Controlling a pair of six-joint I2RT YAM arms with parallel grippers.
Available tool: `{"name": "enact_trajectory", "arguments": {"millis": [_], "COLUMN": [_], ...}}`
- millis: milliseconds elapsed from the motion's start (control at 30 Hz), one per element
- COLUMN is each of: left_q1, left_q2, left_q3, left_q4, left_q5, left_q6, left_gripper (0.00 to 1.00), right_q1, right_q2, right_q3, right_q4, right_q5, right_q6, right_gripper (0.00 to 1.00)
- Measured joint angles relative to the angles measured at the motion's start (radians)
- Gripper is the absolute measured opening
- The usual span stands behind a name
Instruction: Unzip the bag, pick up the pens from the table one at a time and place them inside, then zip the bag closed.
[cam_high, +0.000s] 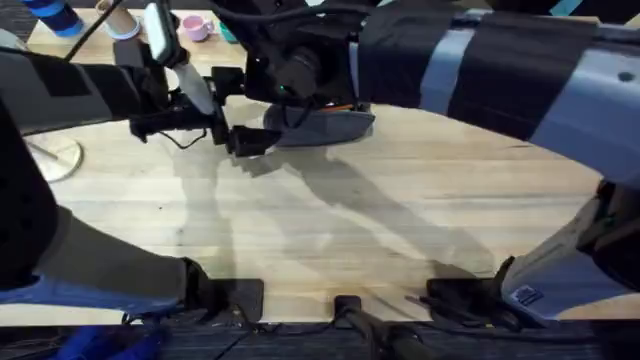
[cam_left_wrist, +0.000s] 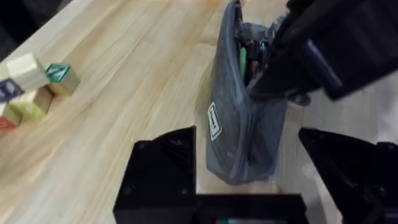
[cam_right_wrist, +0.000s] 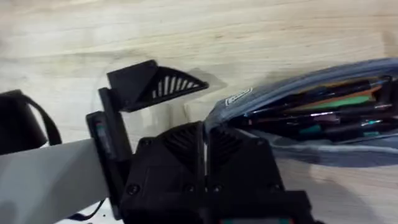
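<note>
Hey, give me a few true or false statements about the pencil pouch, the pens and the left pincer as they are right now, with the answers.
1. The bag is zipped shut. False: its top gapes open.
2. The left pincer is open, one finger on each side of the bag's end. True.
3. The pens lie loose on the table beside the bag. False: the pens in view are inside the bag.
4. Wooden blocks sit on the table, apart from the bag. True.
</note>
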Motion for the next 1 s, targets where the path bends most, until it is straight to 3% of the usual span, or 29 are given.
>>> {"name": "enact_trajectory", "arguments": {"millis": [100,267,333,400,433,700,1000], "left_q1": [-0.029,-0.041,-0.041,-0.041,-0.041,-0.044,-0.064], "left_q2": [0.0,0.0,0.0,0.0,0.0,0.0,0.0], "left_q3": [0.0,0.0,0.0,0.0,0.0,0.0,0.0], "left_q4": [0.026,0.033,0.034,0.037,0.037,0.035,0.04], "left_q5": [-0.016,-0.032,-0.036,-0.039,-0.04,-0.043,-0.036], "left_q6": [0.0,0.001,0.0,0.0,0.003,-0.002,-0.002], "left_gripper": [0.984,0.708,0.463,0.142,0.07,0.044,0.044], "right_q1": [-0.003,-0.01,-0.012,-0.013,-0.013,-0.041,-0.185], "right_q2": [0.0,0.0,0.0,0.0,0.0,0.0,0.0], "right_q3": [0.0,0.0,0.0,0.0,0.0,0.0,0.013], "right_q4": [0.001,0.001,0.002,0.002,0.002,-0.044,-0.166], "right_q5": [-0.007,-0.013,-0.017,-0.02,-0.021,-0.034,-0.162], "right_q6": [0.0,0.0,0.0,-0.003,-0.011,-0.123,-0.243], "right_gripper": [0.03,0.03,0.03,0.031,0.031,0.03,0.031]}}
